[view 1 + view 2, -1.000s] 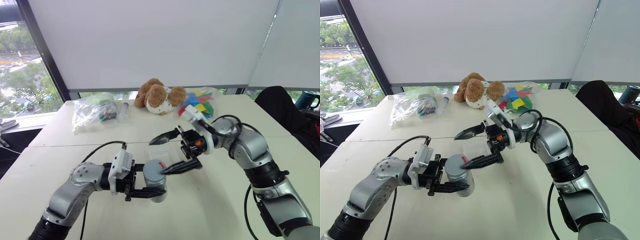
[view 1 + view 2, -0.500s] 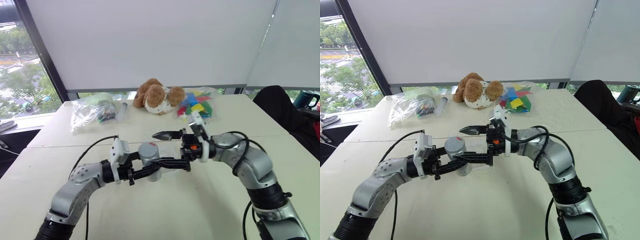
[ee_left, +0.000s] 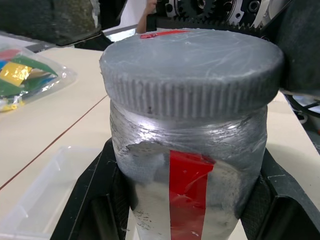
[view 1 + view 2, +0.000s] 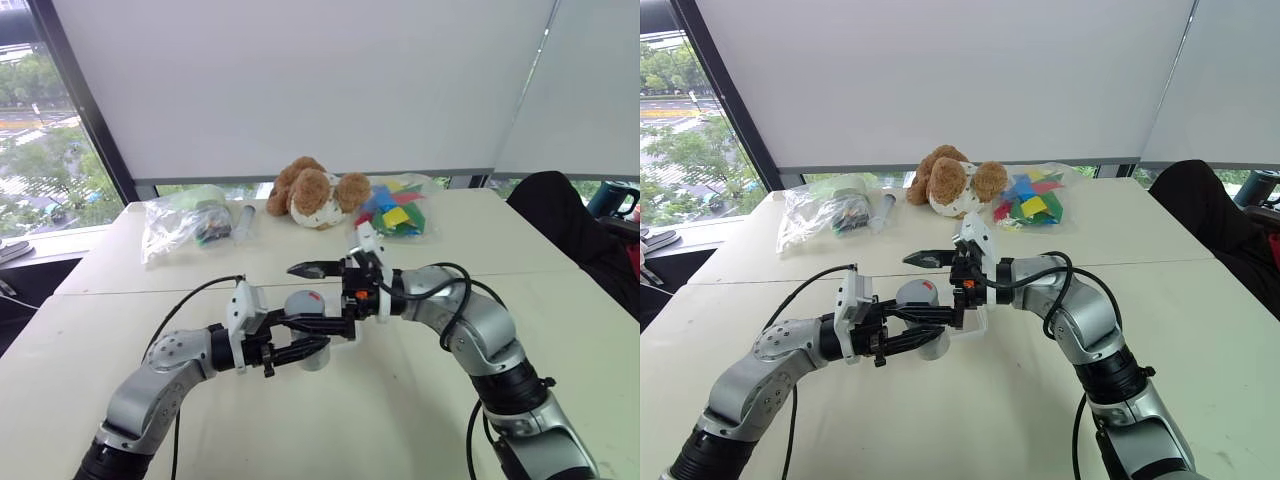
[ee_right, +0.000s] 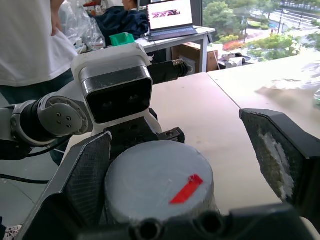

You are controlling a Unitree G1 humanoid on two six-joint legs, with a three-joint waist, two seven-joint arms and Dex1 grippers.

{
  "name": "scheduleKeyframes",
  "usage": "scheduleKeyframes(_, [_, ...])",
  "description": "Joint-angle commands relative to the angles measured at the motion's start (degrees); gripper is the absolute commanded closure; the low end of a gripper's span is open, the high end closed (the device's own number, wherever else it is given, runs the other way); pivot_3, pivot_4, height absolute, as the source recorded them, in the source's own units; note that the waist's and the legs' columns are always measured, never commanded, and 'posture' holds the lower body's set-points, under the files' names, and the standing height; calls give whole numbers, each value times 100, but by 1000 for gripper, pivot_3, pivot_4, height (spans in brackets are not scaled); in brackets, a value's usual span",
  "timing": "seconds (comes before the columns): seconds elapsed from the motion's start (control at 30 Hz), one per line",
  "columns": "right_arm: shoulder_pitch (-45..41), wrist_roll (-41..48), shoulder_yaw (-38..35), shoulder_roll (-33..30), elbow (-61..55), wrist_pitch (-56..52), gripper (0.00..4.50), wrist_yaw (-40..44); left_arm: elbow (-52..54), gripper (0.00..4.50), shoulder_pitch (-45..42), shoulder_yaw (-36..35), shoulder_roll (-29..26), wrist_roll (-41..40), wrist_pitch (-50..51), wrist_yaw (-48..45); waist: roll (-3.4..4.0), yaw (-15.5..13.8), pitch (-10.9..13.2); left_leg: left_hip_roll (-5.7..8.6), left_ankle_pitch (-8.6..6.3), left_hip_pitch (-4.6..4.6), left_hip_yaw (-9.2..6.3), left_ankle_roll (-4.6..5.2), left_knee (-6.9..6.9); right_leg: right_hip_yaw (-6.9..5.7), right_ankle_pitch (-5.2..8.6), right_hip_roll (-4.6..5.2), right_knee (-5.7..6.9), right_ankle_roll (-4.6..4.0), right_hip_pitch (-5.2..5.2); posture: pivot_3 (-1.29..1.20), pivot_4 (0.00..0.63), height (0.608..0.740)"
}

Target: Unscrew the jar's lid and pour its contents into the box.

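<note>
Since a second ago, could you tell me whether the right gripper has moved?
Yes. The right gripper has swung toward the robot's left, away from the bag of coloured blocks, and now straddles the lid of the jar.

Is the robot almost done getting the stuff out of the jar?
Not yet. Done: the left gripper is shut on the jar, held up off the table. Happening now: the right gripper is open, its fingers on either side of the lid, which is not off yet. Left: unscrew it, then pour into the box.
</note>
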State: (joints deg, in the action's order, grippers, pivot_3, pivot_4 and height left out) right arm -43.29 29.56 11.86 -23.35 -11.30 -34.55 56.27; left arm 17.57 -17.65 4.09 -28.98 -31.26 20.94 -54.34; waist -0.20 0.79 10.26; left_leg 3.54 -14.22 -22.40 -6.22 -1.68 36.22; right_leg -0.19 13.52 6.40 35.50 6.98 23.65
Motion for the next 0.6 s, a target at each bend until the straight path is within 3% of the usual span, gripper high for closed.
scheduleKeyframes(0.03, [-139,51,-223,-91,81,-4,33,34,292,2396,28,17,-39,-44,-66,-95,0,0,0,0,0,0,0,0,0,0,0,0,0,0,0,0,150,740])
scheduleKeyframes(0.6, [447,585,-942,-1016,187,-90,33,611,213,2396,40,-51,-91,2,-148,-228,0,-11,0,0,0,0,2,0,1,0,0,0,-2,0,-3,0,150,740])
